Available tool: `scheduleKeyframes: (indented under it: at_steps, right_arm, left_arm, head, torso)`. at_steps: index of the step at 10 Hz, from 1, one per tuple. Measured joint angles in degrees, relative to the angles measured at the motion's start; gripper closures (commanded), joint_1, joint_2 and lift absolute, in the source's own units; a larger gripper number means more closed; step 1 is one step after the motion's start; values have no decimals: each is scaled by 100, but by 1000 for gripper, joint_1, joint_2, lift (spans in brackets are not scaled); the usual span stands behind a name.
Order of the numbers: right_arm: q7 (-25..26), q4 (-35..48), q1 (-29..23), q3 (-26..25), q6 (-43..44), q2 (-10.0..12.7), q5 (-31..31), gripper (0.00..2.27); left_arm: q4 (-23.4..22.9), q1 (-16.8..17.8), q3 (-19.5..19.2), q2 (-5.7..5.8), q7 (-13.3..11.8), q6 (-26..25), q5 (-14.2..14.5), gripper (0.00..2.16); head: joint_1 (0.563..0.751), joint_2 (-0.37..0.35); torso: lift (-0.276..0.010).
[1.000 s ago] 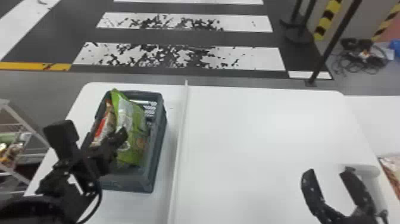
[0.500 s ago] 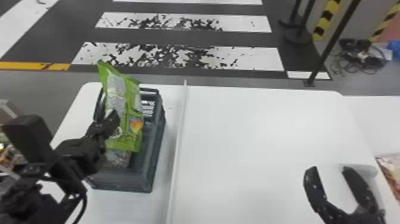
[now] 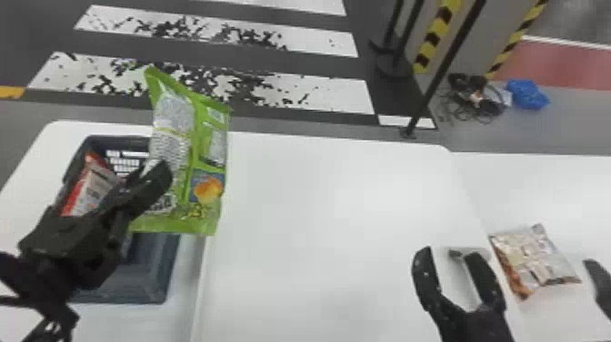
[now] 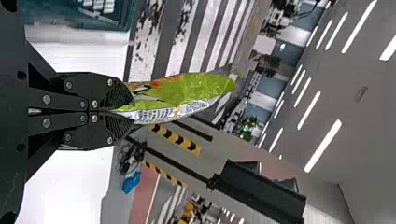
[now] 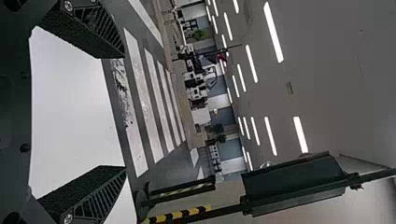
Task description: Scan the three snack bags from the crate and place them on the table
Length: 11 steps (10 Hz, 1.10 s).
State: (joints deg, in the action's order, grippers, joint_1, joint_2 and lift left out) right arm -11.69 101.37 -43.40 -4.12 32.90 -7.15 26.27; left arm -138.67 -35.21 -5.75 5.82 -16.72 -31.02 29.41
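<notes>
My left gripper [image 3: 157, 175] holds the green snack bag [image 3: 207, 150] upright above the crate's right side. In the left wrist view, the left gripper [image 4: 130, 112] is shut on the edge of the green bag [image 4: 191, 91]. Inside the dark grey crate [image 3: 154, 273] lies a red and white snack bag [image 3: 93, 184], partly behind the left arm. Over the table's right part, my right gripper [image 3: 451, 254] stands open; in the right wrist view, the right gripper [image 5: 123, 112] has nothing between its spread fingers.
A brown and beige snack bag [image 3: 534, 259] lies on the white surface right of the right gripper. A raised white strip [image 3: 202, 277] runs along the table [image 3: 336, 204] beside the crate. A dark object [image 3: 598, 282] stands at the right edge.
The green bag has come up out of the crate and moved right with my left gripper. The head view has turned right, bringing the brown and beige bag fully in. The right gripper remains open.
</notes>
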Motion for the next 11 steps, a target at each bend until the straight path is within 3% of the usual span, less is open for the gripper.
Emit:
scheduleKeyframes:
  at_steps: [1,3,6,8,11]
  right_arm:
    - [64,0,4,-27,0,9,1,76]
    - [151,15,7,-67,14,18,-3,76]
    - [211,45,12,-74,34,21,-24,76]
    - [212,82,16,-49,36,21,-33,76]
    - [211,118,-21,-43,100,28,-24,76]
  left_arm:
    - [338,130,248,-2,-335,-48,27,1629]
    - [1439,648,687,-23,-948,-461,277,1629]
    - [3086,1358,1178,-185,-1564,-907,558,1625]
    - [3949,1803,1576,-328,-1756,-1056,625,1625]
    - [5136,2418,2096,-559,-1963,-1050,297,1622]
  head:
    - [695,-293]
    - [695,-350]
    - [695,-350]
    - [695,-350]
    - [695,-350]
  torso:
    - [-37]
    - [-37]
    - [-37]
    - [-37]
    - [-37]
